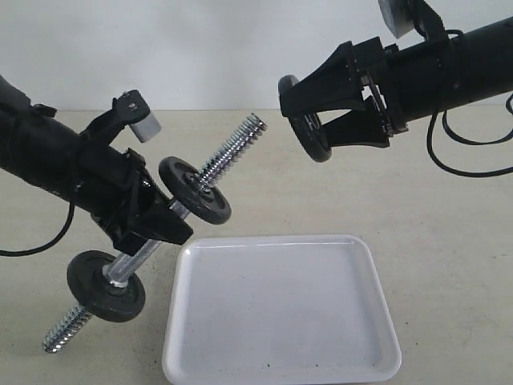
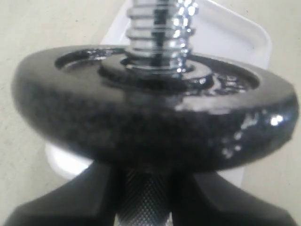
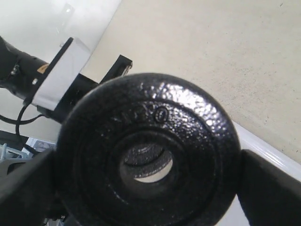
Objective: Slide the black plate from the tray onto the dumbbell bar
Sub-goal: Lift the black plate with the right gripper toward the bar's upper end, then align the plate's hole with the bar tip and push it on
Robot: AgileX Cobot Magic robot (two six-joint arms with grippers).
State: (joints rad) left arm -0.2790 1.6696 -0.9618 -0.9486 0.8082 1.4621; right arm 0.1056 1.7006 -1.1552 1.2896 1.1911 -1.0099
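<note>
My left gripper (image 1: 164, 228) is shut on the knurled middle of the dumbbell bar (image 1: 228, 154), holding it tilted in the air with one threaded end pointing up toward the right. A black disc (image 1: 195, 190) sits on the bar just above the gripper, a second (image 1: 106, 285) below it. In the left wrist view that upper disc (image 2: 155, 115) fills the frame over the knurled bar (image 2: 143, 200). My right gripper (image 1: 303, 119) is shut on the black plate (image 1: 311, 138), held edge-on in the air a little beyond the bar's upper end. The plate (image 3: 150, 150) faces the right wrist camera, hole central.
The white tray (image 1: 280, 321) lies on the beige table below both grippers, with nothing in it. The tray's rim (image 3: 268, 150) shows behind the plate. Black cables (image 1: 469, 160) hang behind the right arm.
</note>
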